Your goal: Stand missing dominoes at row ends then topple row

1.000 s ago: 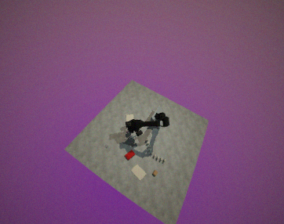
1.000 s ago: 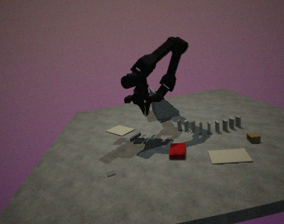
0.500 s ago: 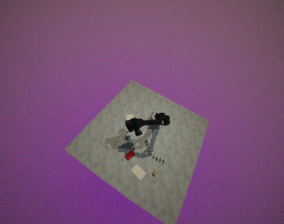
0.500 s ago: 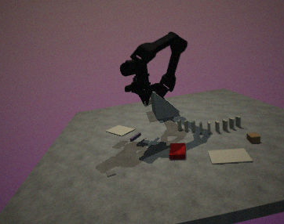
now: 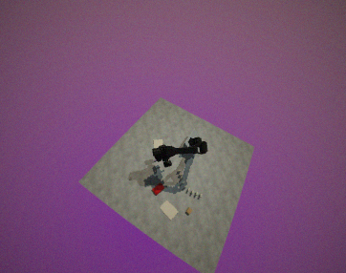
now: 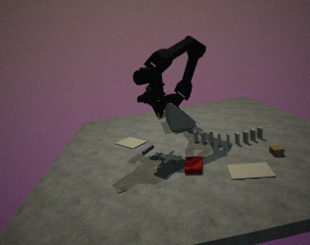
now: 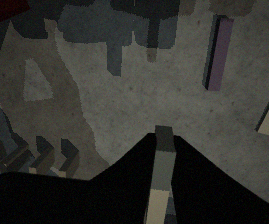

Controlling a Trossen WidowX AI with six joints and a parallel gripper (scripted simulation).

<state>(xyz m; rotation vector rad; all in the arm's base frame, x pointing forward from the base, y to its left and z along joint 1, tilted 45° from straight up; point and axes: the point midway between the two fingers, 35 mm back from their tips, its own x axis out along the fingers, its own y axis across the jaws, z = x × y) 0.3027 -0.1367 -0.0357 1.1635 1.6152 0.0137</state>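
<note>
My gripper point(image 5: 167, 163) point(image 6: 160, 116) point(image 7: 162, 141) is shut on a cream domino point(image 7: 163, 167), seen between the fingertips in the wrist view. It hangs above the table, left of the row in the exterior view. Several pale dominoes stand in a slightly curved row, with one domino point(image 6: 195, 137) at its left end and another domino point(image 6: 260, 134) at its right end; part of the row shows in the top view. A few standing dominoes show at the lower left of the wrist view. A small flat piece point(image 6: 122, 191) lies at the tip of the arm's shadow, too dim to identify surely.
A red block point(image 5: 158, 189) point(image 6: 193, 165) stands in front of the row's left end. A cream plate point(image 5: 168, 210) point(image 6: 251, 170) and an orange block point(image 5: 189, 211) point(image 6: 277, 151) lie before the row. Another cream plate point(image 5: 158, 143) point(image 6: 131, 142) and a purple bar point(image 6: 147, 149) point(image 7: 220, 55) lie left.
</note>
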